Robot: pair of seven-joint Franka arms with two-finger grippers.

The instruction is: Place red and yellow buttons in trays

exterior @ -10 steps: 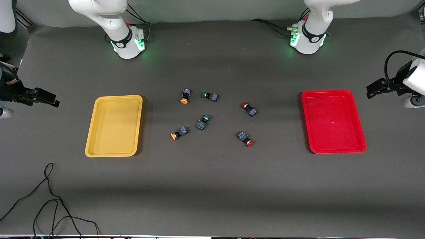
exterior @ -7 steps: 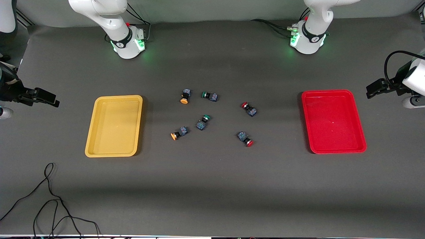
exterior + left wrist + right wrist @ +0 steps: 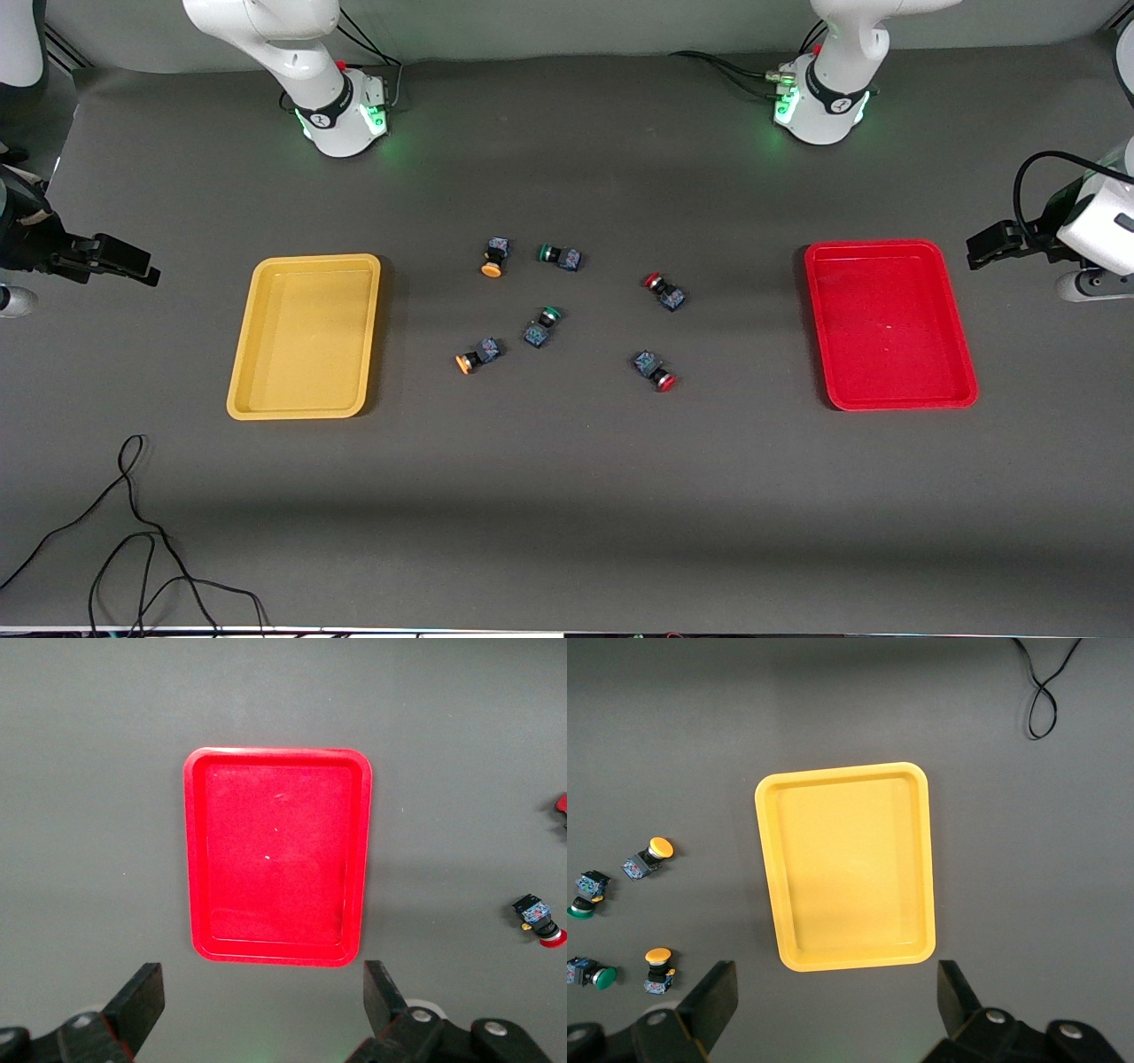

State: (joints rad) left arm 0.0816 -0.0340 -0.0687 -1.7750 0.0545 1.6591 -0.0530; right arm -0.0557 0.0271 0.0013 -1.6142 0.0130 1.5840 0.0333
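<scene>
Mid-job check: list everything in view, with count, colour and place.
yellow tray: 1, yellow, toward the right arm's end, nothing in it.
red tray: 1, red, toward the left arm's end, nothing in it.
yellow buttons: 2, orange-yellow caps, on the table between the trays.
red buttons: 2, red caps, nearer the red tray.
green buttons: 2, green caps, mid-table among the others.
cable: 1, black, near the front edge by the yellow tray.
right gripper: open, above the yellow tray's end.
left gripper: open, above the red tray's end.

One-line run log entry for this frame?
stage: pre-grasp | left gripper: jaws open, over red tray | right gripper: jaws open, over yellow tray | trays: nothing in them | red and yellow buttons: all on table between trays
</scene>
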